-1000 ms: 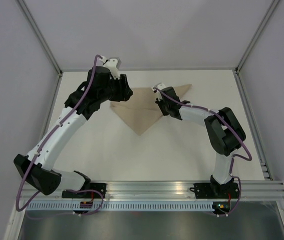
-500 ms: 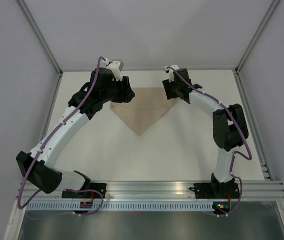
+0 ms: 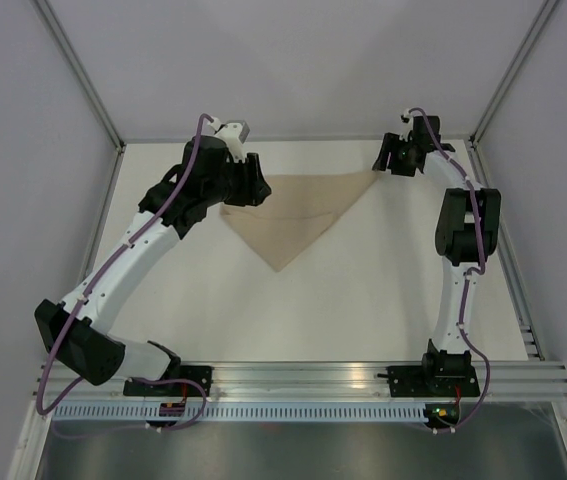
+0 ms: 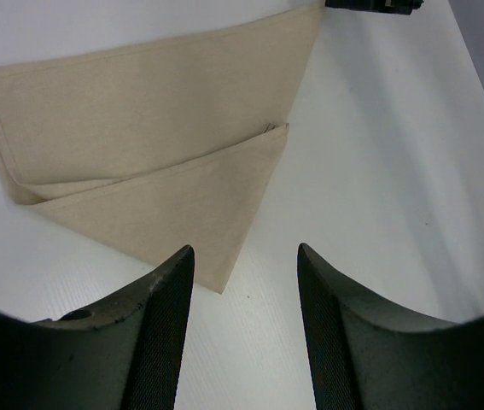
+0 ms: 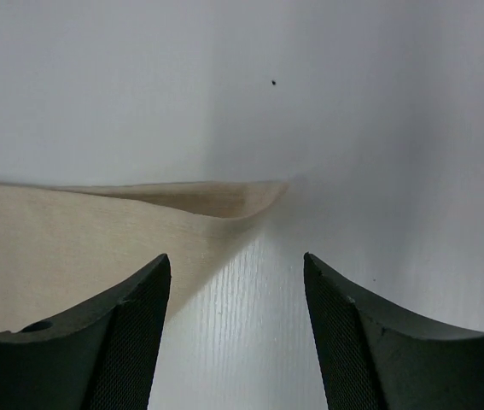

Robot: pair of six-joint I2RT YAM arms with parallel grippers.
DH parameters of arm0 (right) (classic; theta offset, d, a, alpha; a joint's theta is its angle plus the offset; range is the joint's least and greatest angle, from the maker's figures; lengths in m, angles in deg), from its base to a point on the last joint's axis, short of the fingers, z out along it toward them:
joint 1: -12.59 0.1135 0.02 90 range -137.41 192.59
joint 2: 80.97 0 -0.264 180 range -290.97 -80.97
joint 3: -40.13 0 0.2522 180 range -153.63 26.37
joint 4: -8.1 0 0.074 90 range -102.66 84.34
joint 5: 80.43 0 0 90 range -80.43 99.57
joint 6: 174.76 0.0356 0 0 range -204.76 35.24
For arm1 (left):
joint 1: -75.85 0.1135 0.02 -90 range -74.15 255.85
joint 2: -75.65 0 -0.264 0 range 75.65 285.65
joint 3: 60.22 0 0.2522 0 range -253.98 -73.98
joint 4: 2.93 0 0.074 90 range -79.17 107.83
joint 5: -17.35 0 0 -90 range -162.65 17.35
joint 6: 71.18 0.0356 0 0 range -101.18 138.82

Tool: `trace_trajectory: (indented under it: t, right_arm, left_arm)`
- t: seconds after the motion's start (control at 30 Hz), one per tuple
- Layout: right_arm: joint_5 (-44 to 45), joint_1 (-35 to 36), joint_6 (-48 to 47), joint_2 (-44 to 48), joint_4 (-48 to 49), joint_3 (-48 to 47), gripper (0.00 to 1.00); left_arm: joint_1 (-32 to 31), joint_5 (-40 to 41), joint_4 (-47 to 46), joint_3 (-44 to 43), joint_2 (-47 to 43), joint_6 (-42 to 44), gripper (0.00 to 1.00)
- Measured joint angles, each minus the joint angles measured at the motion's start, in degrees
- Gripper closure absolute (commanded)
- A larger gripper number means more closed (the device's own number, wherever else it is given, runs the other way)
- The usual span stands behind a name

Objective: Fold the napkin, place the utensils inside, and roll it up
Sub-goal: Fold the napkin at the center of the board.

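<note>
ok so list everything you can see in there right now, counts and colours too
napkin: one, tan, folded into a triangle, far middle of the table, point toward the arms
table: one, white, under everything
rail: one, silver, along the near edge, carrying both arm bases
walls: three, grey, left, back and right
left arm: one, black and white, reaching to the napkin's left end
right arm: one, black and white, reaching to the napkin's right corner
left claw: one, black, open and empty, by the napkin's left end
right claw: one, black, open and empty, at the napkin's right corner
</note>
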Motion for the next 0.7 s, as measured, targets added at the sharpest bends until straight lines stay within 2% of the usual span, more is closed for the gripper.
trace_trajectory:
  t: [0.27,0.37,0.5,0.7]
  right_arm:
    - [-7.7,-2.3,6.4,-6.6,-0.5,-2.2,0.33]
    - [-9.2,-2.3,7.7,-7.2,-0.3,-2.7,0.39]
    - [-10.2,-2.3,9.2,-8.0,0.4,-2.7,0.58]
    - [-11.1,-2.3,10.9,-8.4,1.7,-2.7,0.82]
  left_arm:
    - [0.0,0.0,0.0,0.5,0.0,0.0,0.43]
    - [0.0,0.0,0.0,0.6,0.0,0.0,0.43]
    - [0.0,0.0,0.0,0.6,0.0,0.0,0.43]
    - [0.0,0.0,0.0,0.6,0.0,0.0,0.43]
